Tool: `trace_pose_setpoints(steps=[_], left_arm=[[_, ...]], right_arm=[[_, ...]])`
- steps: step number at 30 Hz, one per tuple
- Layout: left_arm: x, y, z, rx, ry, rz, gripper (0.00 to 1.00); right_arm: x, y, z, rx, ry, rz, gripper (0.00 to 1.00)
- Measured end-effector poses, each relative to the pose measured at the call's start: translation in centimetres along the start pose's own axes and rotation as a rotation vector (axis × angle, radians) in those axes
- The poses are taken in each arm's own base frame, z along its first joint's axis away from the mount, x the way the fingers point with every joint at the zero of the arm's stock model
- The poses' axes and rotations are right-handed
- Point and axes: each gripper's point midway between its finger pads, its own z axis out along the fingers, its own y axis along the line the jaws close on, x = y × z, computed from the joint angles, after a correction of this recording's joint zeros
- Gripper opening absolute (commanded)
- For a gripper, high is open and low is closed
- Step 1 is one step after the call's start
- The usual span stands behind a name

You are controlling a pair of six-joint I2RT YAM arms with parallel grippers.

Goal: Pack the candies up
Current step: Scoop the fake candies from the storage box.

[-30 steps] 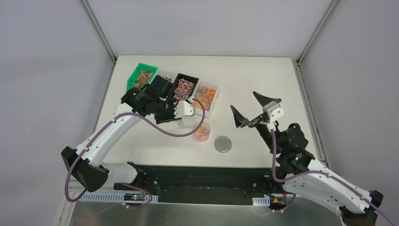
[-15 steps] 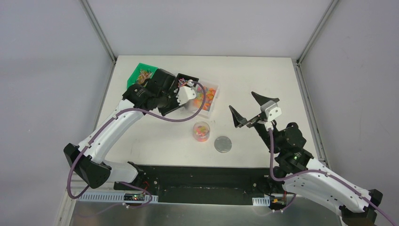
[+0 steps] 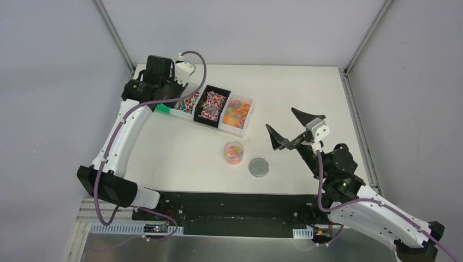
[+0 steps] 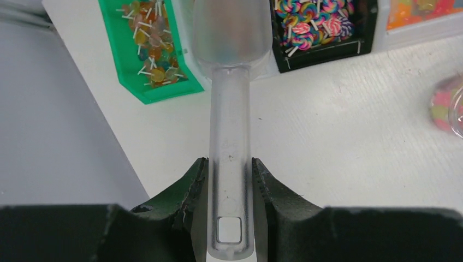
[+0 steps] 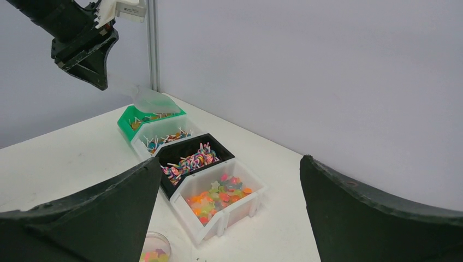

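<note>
The left hand clamps the clear scoop above the bins holding the candies; its bowl looks empty, though blurred. The right hand hangs wide open. Danger: an overfull scoop could spill across the tabletop before reaching the small cup.

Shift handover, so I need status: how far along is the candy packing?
Done: the cup holds some candies. In hand: the left gripper grips a scoop above the bins. Left: the lid lies beside the cup, not on it; the right gripper is open, empty.
</note>
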Motion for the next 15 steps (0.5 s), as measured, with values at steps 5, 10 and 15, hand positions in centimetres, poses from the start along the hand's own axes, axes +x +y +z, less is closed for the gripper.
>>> trace_pose_setpoints(steps=[5,10,15], left_arm=[[0.7,3.0,0.6,-0.049,0.037,-0.09,0.0],[1.9,6.5,1.9,-0.1,0.087,-0.158,0.0],[4.1,9.2,4.4,-0.132,0.176,-0.194,0.0]], right_arm=[[-0.2,-0.1,-0.2,0.002,-0.01,0.011,1.0],[0.5,0.1,-0.3,-0.004,0.005,0.006,1.0],[0.5,0.2,-0.3,-0.01,0.003,0.006,1.0]])
